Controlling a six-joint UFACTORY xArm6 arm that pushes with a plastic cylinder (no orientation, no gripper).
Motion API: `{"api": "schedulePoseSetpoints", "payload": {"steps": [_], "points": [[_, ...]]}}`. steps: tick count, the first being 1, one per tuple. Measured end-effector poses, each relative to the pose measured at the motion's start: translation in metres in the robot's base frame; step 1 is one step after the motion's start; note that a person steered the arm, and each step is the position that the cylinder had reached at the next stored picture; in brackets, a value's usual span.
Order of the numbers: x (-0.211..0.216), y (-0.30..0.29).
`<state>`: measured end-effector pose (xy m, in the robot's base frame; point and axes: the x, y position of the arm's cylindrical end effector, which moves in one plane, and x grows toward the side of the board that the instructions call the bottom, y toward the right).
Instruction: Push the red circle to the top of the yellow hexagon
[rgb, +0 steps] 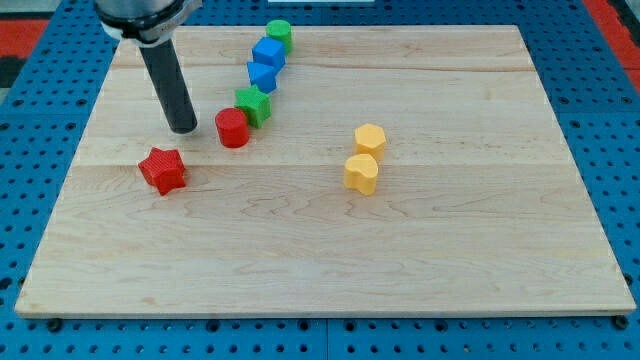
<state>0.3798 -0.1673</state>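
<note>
The arm carries no claw, so there is nothing to call apart or together; it ends in a dark rod whose tip rests on the bench just left of the red circle, with a narrow gap between them. That is a good starting side, since the yellow hexagon lies well to the right.

The red circle sits at the near end of a slanting line of blocks: a green block touches or nearly touches it on its far right, then two blue blocks and another green one at the far edge. A red star lies nearer and to the left, out of the path. A second yellow block sits just near of the hexagon.

The goal spot appears to be the bare wood just beyond the hexagon's far side. A straight push right would likely run the circle into the hexagon itself, so the push should angle slightly away towards the far side. The risk is that the circle drags the green block along; starting the push from the circle's near left would worsen that. It seems better to clear the green block first with a rightward push, then shift the tip nearer and steer the circle farther. Short, centred pushes should keep the round block from slipping off the tip.
</note>
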Motion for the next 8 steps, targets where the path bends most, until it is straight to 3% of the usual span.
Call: {"api": "schedulePoseSetpoints", "payload": {"steps": [2,3,4,8], "points": [[0.035,0.083],[0.034,0.097],[0.018,0.090],[0.025,0.081]]}}
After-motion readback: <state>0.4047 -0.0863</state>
